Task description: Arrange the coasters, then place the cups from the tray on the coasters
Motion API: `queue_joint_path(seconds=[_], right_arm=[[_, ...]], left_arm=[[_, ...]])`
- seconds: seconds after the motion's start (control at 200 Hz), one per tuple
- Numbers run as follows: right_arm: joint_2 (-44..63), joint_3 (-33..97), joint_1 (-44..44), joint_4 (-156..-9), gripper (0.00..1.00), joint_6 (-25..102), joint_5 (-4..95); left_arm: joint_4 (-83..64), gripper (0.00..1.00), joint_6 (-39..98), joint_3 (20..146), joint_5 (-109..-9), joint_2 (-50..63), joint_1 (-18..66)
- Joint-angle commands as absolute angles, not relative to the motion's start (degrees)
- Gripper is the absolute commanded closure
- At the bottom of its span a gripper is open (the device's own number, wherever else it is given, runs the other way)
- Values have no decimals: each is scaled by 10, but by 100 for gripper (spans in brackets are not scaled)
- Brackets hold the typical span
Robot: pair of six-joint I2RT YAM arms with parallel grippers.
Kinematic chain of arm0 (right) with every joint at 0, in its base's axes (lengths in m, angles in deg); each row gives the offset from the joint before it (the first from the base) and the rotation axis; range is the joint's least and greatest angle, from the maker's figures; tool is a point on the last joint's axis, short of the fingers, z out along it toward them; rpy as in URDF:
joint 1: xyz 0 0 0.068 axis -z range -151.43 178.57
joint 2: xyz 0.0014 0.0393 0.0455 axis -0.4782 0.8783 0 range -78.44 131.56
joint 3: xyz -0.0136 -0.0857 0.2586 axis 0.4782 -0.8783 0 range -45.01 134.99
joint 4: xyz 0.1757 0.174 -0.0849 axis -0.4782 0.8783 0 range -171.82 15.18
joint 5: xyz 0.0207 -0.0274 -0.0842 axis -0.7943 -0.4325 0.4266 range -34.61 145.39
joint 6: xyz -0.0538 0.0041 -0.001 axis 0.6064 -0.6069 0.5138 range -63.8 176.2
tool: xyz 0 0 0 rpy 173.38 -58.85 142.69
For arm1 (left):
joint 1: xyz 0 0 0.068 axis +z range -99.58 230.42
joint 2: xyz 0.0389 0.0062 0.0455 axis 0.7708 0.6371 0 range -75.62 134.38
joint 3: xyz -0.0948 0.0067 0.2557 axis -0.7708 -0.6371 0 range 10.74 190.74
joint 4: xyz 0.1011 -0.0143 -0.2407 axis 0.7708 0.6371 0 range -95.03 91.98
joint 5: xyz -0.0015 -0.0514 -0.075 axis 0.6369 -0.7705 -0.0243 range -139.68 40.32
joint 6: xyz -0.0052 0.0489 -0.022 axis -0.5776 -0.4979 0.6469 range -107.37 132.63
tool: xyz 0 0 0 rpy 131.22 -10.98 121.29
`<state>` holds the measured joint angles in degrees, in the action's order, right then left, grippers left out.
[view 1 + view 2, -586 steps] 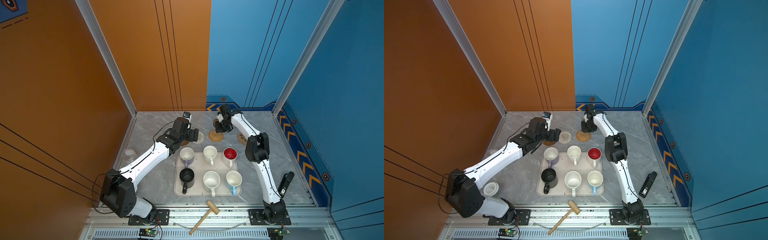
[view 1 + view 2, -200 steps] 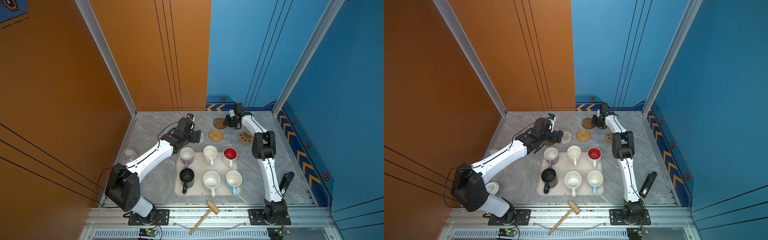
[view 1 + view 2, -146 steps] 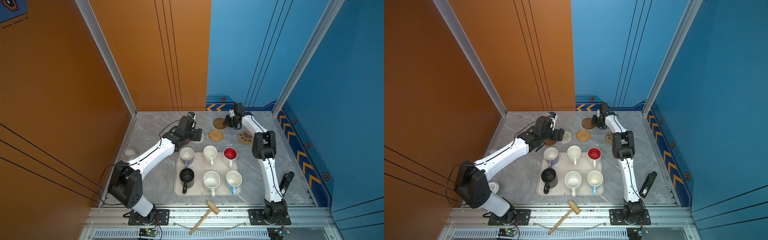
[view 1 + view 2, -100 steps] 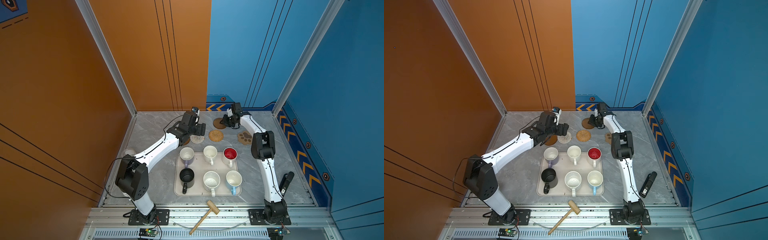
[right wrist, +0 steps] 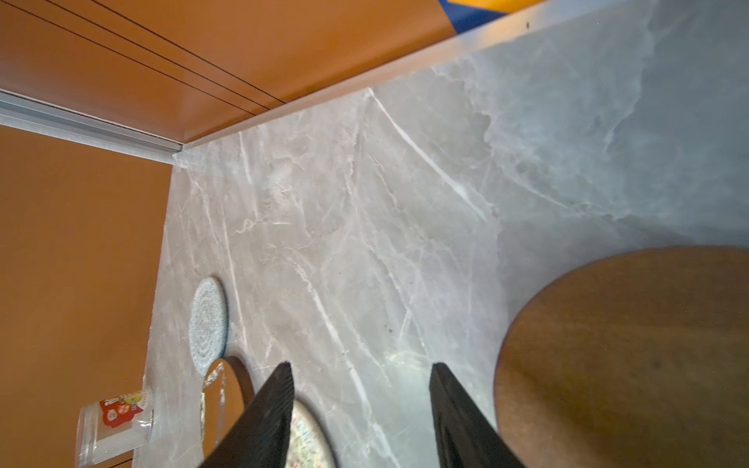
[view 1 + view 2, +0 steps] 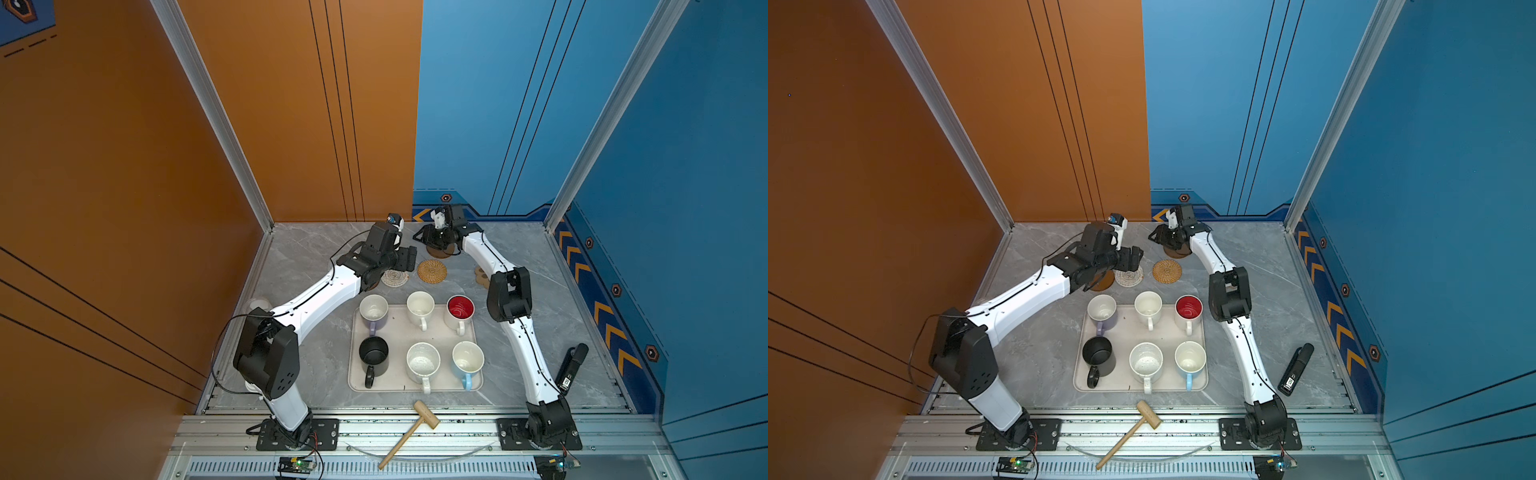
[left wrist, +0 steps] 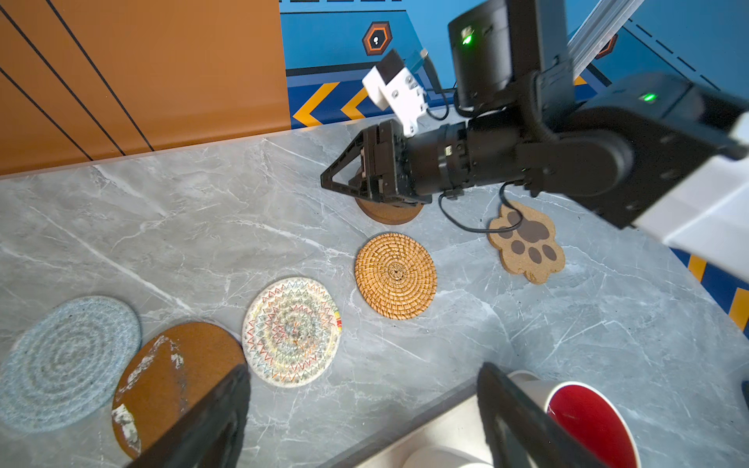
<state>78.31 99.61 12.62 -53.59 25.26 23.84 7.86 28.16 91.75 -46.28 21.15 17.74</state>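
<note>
Coaster, brown disc [image 5: 628, 356], lies flat just beside right gripper [image 5: 360, 366], jaws parted, empty. Left gripper [image 7: 364, 368] spread wide, empty, near zigzag woven coaster [image 7: 292, 330].

Both top views are lit evenly and brightly from above, with only soft shadows cast onto the marble tabletop [image 6: 561, 299], while in the right wrist view the near brown disc [image 5: 628, 356] and the far wall strip are rendered reasonably sharp.
</note>
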Motion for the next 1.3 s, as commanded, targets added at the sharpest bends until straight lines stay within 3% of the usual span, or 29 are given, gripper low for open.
queue_joint_path(seconds=[0.0, 0.21, 1.297], right_arm=[[805, 1017, 133, -574, 44, 217, 230], [823, 1034, 140, -611, 39, 191, 233], [877, 1039, 179, -738, 37, 88, 250]], left_arm=[[70, 12, 292, 904, -473, 205, 174], [69, 12, 294, 901, -472, 205, 173], [76, 12, 302, 905, -477, 218, 169]])
